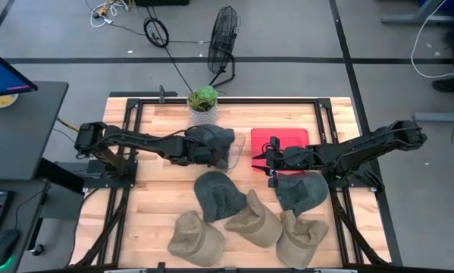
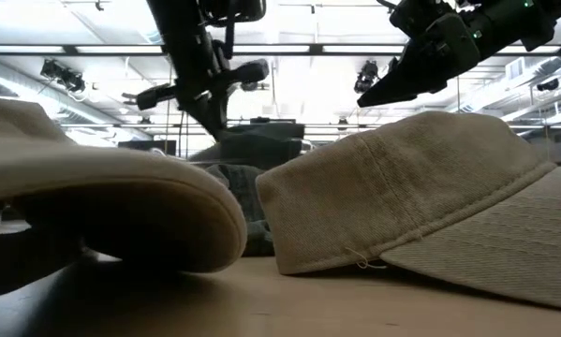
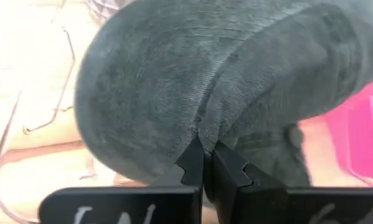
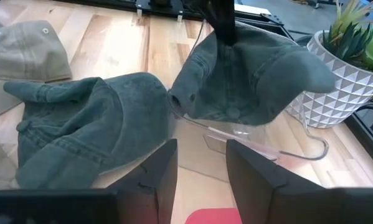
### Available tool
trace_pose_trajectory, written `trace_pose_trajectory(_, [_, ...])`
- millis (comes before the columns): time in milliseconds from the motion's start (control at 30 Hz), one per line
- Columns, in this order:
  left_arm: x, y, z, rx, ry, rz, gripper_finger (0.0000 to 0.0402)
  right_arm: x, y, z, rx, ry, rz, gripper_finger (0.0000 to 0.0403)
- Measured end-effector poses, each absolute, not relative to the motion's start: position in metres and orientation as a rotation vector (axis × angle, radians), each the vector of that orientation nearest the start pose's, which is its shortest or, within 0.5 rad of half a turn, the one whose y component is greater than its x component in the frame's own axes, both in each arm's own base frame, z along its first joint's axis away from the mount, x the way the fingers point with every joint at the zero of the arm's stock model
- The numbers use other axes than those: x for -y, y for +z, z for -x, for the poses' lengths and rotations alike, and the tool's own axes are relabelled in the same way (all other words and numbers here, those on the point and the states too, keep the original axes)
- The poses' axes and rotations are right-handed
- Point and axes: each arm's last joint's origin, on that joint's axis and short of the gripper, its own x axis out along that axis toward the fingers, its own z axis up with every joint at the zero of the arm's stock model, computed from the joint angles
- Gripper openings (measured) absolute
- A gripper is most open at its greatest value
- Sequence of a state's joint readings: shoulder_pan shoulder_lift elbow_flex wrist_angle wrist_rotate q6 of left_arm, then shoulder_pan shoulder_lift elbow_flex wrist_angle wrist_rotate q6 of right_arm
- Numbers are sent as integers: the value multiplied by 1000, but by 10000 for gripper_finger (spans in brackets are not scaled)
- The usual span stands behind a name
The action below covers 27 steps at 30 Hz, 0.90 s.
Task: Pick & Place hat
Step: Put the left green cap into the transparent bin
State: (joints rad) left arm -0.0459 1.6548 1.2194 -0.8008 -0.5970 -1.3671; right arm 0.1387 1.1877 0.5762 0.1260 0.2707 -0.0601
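Nearest the front edge of the worktop [image 1: 158, 220] lie three tan hats [image 1: 251, 221], untouched, with two dark grey hats just behind them: one in the middle [image 1: 217, 193] and one on the right [image 1: 302, 189]. None of these five has been moved to a place of its own, so most of the job is left.

Further back, the right gripper [image 1: 268, 161] hangs over the near edge of a red tray [image 1: 291, 136], its fingers [image 4: 158, 171] spread apart and holding nothing. It looks to be waiting.

Beside it, the left gripper [image 1: 211, 154] has its fingers [image 3: 195, 163] clenched on the fabric of a sixth grey hat [image 1: 215, 138], which hangs raised above a clear plastic stand [image 4: 248, 134] near the potted plant [image 1: 203, 98]. Whether the hat touches the stand is hard to judge; the right wrist view suggests it is just clear of it.

So one hat is picked and mid-carry, not yet set down. Placing it remains, then likely the five others.
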Motion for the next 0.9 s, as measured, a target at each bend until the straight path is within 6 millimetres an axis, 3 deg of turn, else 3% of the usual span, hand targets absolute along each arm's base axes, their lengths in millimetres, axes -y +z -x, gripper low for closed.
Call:
trace_pose_trajectory(333, [-21, 225, -319, -751, 1145, 695, 20, -26, 212, -239, -488, -115, 159, 142])
trace_pose_trajectory(667, [-43, 194, -327, -920, 1160, 746, 89, -26, 211, -239, -490, -114, 162, 142])
trace_pose_trajectory(900, [-46, 201, -325, -910, 1133, 736, 110, -26, 211, -239, -491, -113, 167, 142])
